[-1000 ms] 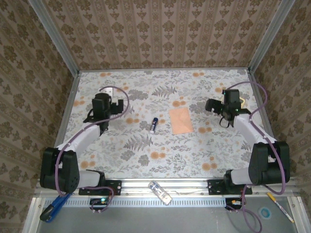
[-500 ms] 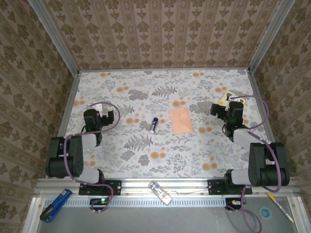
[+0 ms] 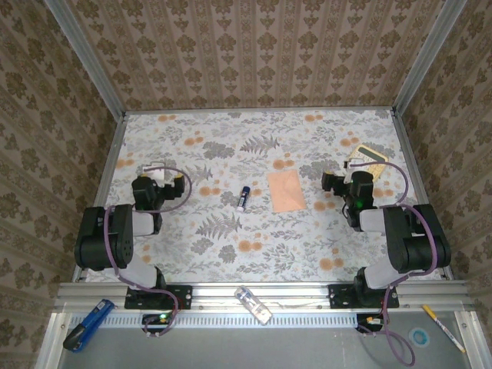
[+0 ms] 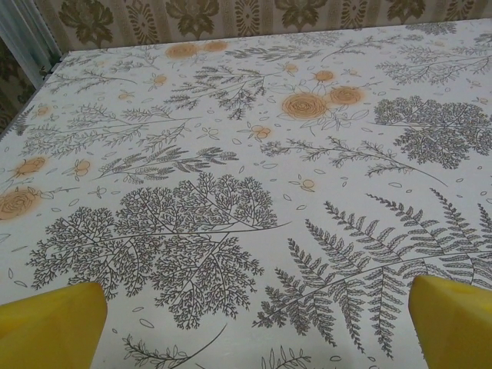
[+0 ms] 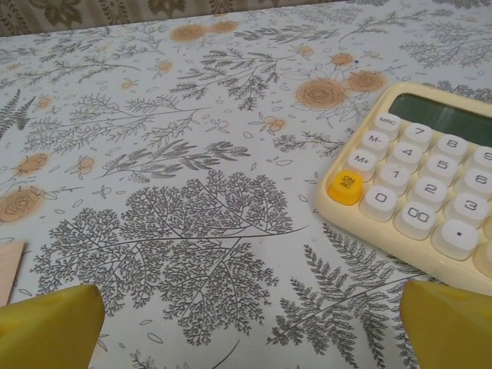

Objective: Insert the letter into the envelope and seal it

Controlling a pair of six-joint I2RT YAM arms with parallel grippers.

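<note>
Top view: envelope (image 3: 284, 191) lying flat left of the right gripper (image 3: 350, 184), glue stick (image 3: 244, 198) between it and the left gripper (image 3: 154, 184); both grippers standing jaws apart, gripping nothing. Paper likely handling light, limp, slippery; taking it by an edge is looking best. Whether the letter is sitting inside cannot be told.
Left wrist: fingers (image 4: 54, 323) standing wide over patterned tabletop (image 4: 254, 154).
Right wrist: calculator (image 5: 430, 184) lying ahead, rightward.

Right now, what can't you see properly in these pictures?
Top view: the peach-orange paper rectangle is too small to show a flap or seal.
Right wrist view: the cream plastic calculator is cut off by the right edge.
Top view: the label on the small blue-capped tube is too small to read.
</note>
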